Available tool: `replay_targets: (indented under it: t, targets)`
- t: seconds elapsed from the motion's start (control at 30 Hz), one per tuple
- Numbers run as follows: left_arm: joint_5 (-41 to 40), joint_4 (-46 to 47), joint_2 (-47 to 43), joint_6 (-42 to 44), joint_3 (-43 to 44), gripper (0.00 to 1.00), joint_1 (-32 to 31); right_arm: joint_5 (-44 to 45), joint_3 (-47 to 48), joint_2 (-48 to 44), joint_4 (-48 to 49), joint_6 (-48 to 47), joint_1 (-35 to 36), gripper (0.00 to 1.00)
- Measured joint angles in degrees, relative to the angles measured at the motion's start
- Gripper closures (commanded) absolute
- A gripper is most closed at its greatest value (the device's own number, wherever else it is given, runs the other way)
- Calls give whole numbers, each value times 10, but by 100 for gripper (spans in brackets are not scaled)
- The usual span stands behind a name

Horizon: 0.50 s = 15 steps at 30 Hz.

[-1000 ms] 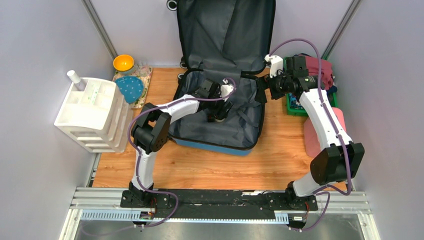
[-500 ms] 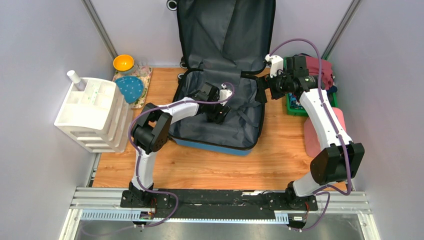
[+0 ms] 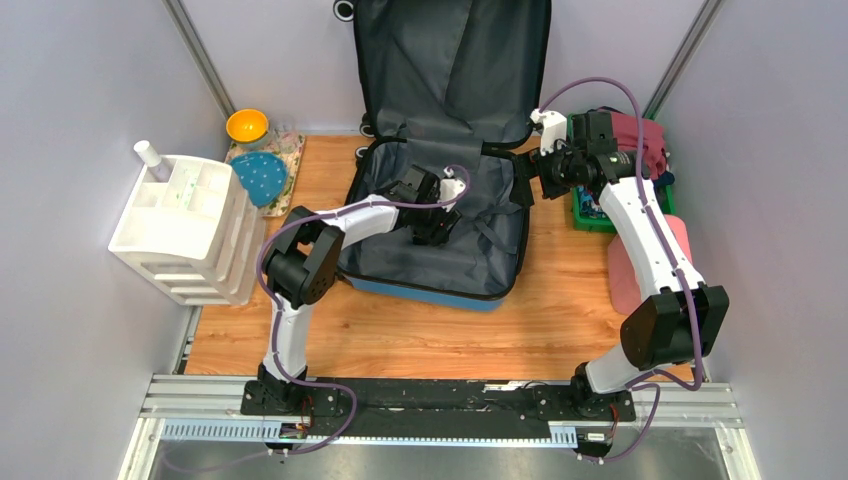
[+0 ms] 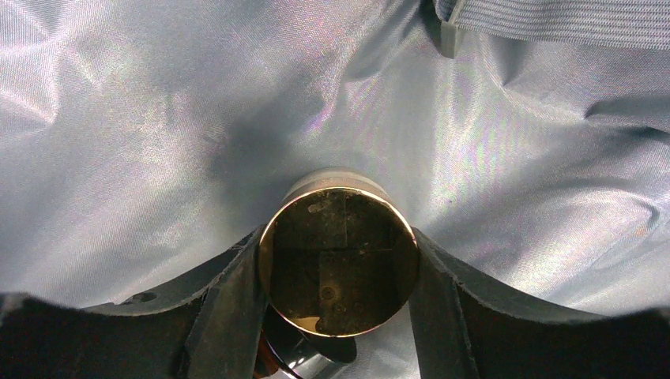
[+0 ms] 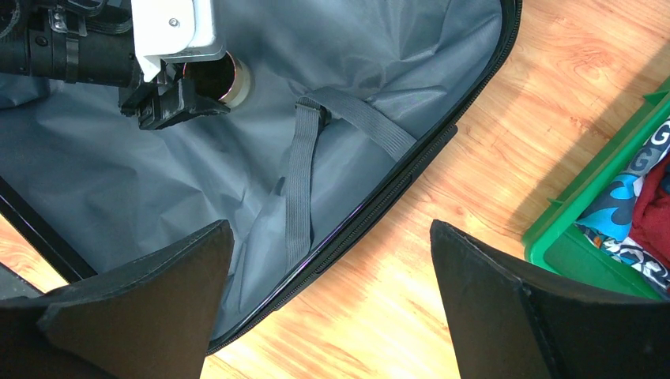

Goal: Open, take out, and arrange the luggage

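The wooden table (image 3: 400, 335) carries the luggage (image 3: 440, 292) at its middle, lying open: the blue shell's lower half is flat on the boards with the grey lining facing up. Inside that half, the left gripper (image 3: 438, 230) reaches down around a small metal cup (image 4: 338, 268) standing on the lining. Its fingers (image 4: 233, 300) bracket the cup, and the pads look to be touching its wall on both sides, though the close view is dim. A grey strap (image 5: 300, 174) lies slack across the lining just beside it. Farther right, the right gripper (image 5: 330, 229) hovers with its jaws spread wide, holding nothing, over the luggage's zipped right edge and the bare boards. Beyond it sits a green tray (image 5: 585, 253) of clothes. At the left edge stands a white organiser (image 3: 180, 225). At the back, the luggage's lid stands upright against the wall.
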Motion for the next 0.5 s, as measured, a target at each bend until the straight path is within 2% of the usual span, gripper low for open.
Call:
replay_targets:
  t: [0.17,0.27,0.37,0.4,0.47,0.5]
  targets:
    - [-4,-5,-4,0,0,43,0,-1,-3,0,2,2,0,1]
    - [-10,-18,-9,1,9,50,-1,-2,-3,0,2,2,0,1]
    - [-20,-40,-23,9,28,63,-1,-6,-3,0,2,3,0,2]
    - [-23,-47,-30,13,34,72,0,-8,-3,0,2,3,0,2]
    - [-26,-60,-54,20,43,80,2,-11,-3,0,3,4,0,2]
    - [-26,-71,-70,21,47,87,7,-14,-3,1,3,4,0,2]
